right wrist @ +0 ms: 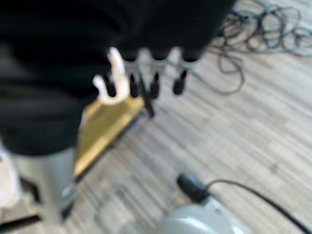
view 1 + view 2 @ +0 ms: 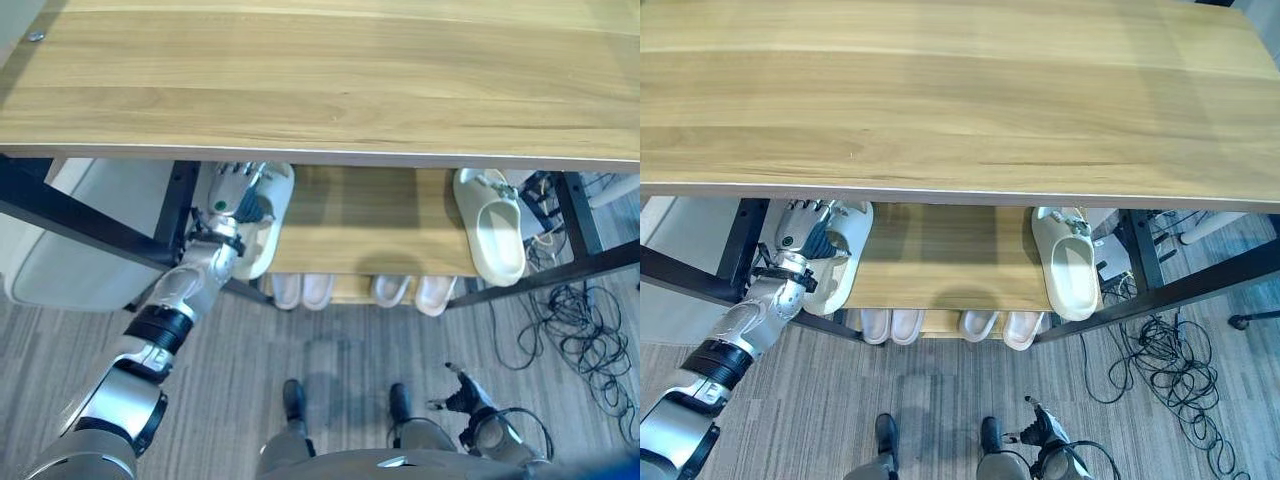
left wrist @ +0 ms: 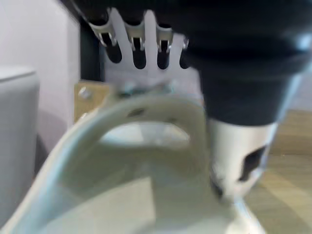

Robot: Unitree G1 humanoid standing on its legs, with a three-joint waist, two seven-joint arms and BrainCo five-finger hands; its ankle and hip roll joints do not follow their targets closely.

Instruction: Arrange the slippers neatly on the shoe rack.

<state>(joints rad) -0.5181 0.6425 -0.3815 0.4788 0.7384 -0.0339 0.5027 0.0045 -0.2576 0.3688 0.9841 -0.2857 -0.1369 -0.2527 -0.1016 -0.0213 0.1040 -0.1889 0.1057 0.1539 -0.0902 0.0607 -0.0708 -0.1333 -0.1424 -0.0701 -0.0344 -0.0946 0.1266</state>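
A pale cream slipper (image 2: 268,215) lies at the left end of the rack's middle shelf (image 2: 370,230), partly under the top board. My left hand (image 2: 232,200) rests on it with straight fingers over its strap (image 3: 146,105) and the thumb (image 3: 239,161) against its side. A matching cream slipper (image 2: 490,228) lies at the shelf's right end, toe away from me. My right hand (image 2: 465,395) hangs low over the floor at the right, fingers (image 1: 155,73) relaxed and holding nothing.
The wide wooden top board (image 2: 320,80) hides the back of the shelves. Heels of two pale slipper pairs (image 2: 300,290) (image 2: 415,292) poke out of the lower shelf. A white bin (image 2: 80,240) stands left of the black frame. Cables (image 2: 580,330) tangle on the floor at right.
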